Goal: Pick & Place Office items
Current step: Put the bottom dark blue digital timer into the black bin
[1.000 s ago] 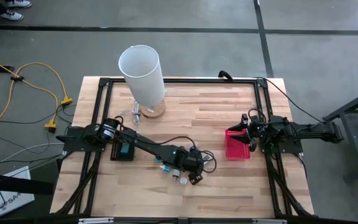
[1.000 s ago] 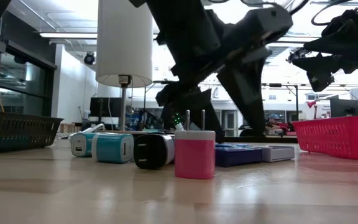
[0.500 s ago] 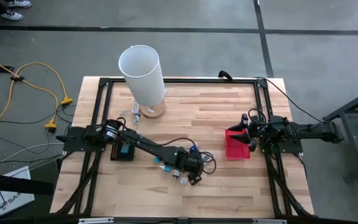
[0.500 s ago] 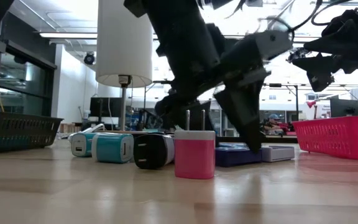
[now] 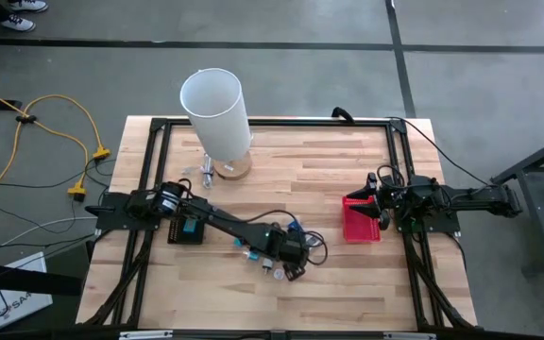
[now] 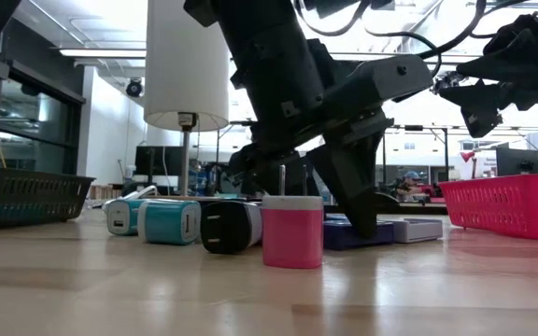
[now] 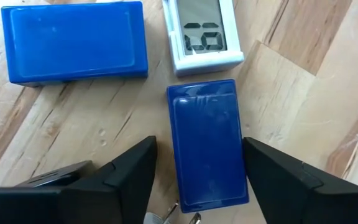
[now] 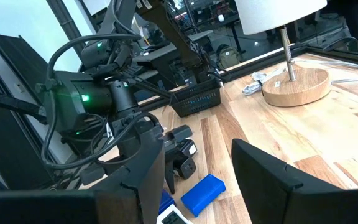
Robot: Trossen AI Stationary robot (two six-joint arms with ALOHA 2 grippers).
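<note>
we see our left claw [image 7: 197,186] low over the wooden table [image 5: 319,170], near the front middle. its two dark fingers [image 7: 129,174] stand apart, one on each side of a small dark blue block [image 7: 207,143]. we cannot tell if the fingers touch the block. the block lies flat on the table.

just beside that block lies a small white clock with a grey screen [image 7: 204,34]. a wider bright blue block [image 7: 73,40] lies near both.

from the low view we see more small pieces in a row on the table: a pink plug cube with two metal prongs [image 6: 292,231], a black plug cube [image 6: 230,227], a teal plug cube [image 6: 169,223] and a white and teal piece [image 6: 120,217].

our right claw [image 5: 378,210] hangs above the red mesh basket [image 5: 362,222] at the right side of the table, well apart from the little pieces. its fingers stand apart and hold nothing.

a tall white lamp on a round wooden foot [image 5: 217,118] stands at the back of the table.
</note>
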